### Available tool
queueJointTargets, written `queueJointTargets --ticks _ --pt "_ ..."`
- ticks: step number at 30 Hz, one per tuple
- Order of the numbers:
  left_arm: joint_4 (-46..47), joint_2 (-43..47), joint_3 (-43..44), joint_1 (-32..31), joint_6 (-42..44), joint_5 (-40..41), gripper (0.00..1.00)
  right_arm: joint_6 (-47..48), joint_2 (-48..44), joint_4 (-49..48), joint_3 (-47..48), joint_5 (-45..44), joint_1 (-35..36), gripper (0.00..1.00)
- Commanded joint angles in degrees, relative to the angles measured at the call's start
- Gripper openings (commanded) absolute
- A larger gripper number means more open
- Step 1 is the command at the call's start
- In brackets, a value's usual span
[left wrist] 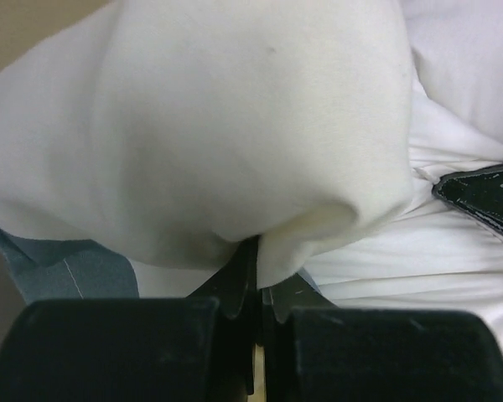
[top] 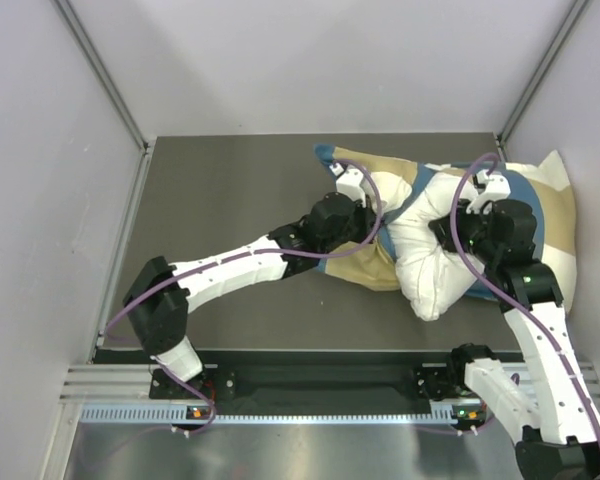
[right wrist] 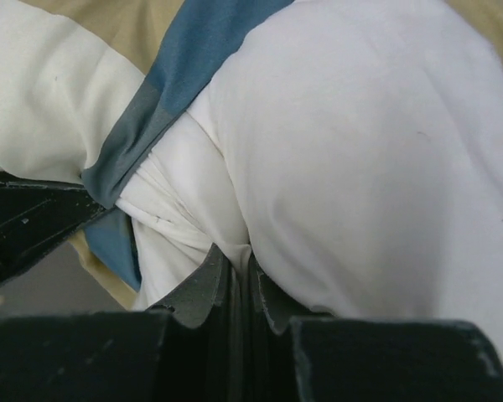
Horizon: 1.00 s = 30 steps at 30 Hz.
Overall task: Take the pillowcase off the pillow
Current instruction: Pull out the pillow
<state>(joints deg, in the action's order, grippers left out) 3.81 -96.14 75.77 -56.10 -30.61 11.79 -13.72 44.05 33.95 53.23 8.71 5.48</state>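
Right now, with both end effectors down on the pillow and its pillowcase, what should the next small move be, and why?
Probably pull the left one to the left with the pillowcase, while the right one holds the pillow. The left end effector is pinched shut on the pillowcase's cream fabric and the right end effector on the white pillow, which bulges partly out of the open end while the rest sits inside. Pulling should slide more of it out.

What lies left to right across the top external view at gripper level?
In order: left gripper → bared bulge of the plump white pillow → right gripper. The blue, tan and cream checked fabric pillowcase spans all three, so it has no place.
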Motion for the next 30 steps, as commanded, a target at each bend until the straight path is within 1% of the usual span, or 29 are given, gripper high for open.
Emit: queueJointTargets --ticks 1,6,10,11,12,13,14,15,17,20,21,22,23,24,25,27,28,29,30 --pt "-4.52 10.26 -4.13 17.24 4.51 27.06 0.00 2.99 -1.34 8.85 0.56 -17.76 -2.57 0.00" --pt "-4.52 15.79 -8.17 22.95 4.94 25.47 0.00 2.20 -0.20 7.62 -0.06 -20.92 -2.49 0.00" --pt "-4.52 17.56 -8.97 23.31 6.61 26.00 0.00 1.59 1.12 7.00 0.38 -20.31 -2.57 0.00" --pt "-4.43 17.74 -9.06 23.23 6.79 25.31 0.00 1.67 1.30 6.92 0.90 -18.92 -2.57 0.00" --pt "-4.34 18.17 -9.15 22.88 6.79 22.60 0.00 1.67 1.39 6.57 1.00 -18.04 -2.49 0.00" --pt "-4.43 18.35 -9.15 22.26 6.44 21.79 0.00 1.76 1.39 5.95 1.17 -17.16 -2.40 0.00" --pt "-2.25 18.01 -8.97 19.91 7.92 22.22 0.00 1.68 1.47 5.77 1.35 -16.19 -2.31 0.00" --pt "-1.97 17.65 -8.54 18.58 8.80 24.40 0.00 1.67 1.47 5.86 1.52 -15.92 -2.31 0.00" --pt "-1.62 15.91 -7.48 16.64 10.21 25.03 0.00 1.85 1.47 5.77 1.52 -15.39 -2.14 0.00" --pt "-1.53 15.02 -6.69 16.55 9.43 24.25 0.00 2.37 1.12 6.38 1.43 -16.27 -1.87 0.00" --pt "-1.01 15.19 -6.69 16.37 9.08 23.29 0.00 2.90 0.95 6.74 1.52 -15.92 -1.78 0.00" --pt "-0.39 15.54 -6.77 16.20 8.90 20.14 0.00 4.21 1.03 7.09 1.70 -15.05 -1.78 0.00" --pt "0.22 15.80 -6.42 14.71 9.25 19.16 0.00 4.74 1.04 7.87 2.22 -12.69 -1.87 0.00" --pt "0.92 15.72 -5.90 13.74 9.95 18.28 0.00 5.19 0.77 7.79 2.57 -11.27 -1.78 0.04" --pt "1.19 15.28 -3.98 12.69 10.83 15.48 0.00 6.23 0.51 7.79 2.84 -9.69 -1.78 0.19" --pt "1.20 13.27 -1.60 9.00 13.46 14.06 0.00 6.86 -0.45 7.09 4.07 -6.35 -1.43 0.39" --pt "1.11 12.39 0.41 7.86 15.04 12.83 0.00 7.56 -0.63 7.18 5.55 -4.77 -1.43 0.58" --pt "1.11 10.81 1.22 6.10 15.40 12.47 0.00 7.74 -0.81 7.09 6.44 -3.97 -1.08 0.64" --pt "1.02 9.84 2.01 5.65 15.49 11.86 0.00 8.00 -0.81 7.09 7.40 -2.92 -0.91 0.69"
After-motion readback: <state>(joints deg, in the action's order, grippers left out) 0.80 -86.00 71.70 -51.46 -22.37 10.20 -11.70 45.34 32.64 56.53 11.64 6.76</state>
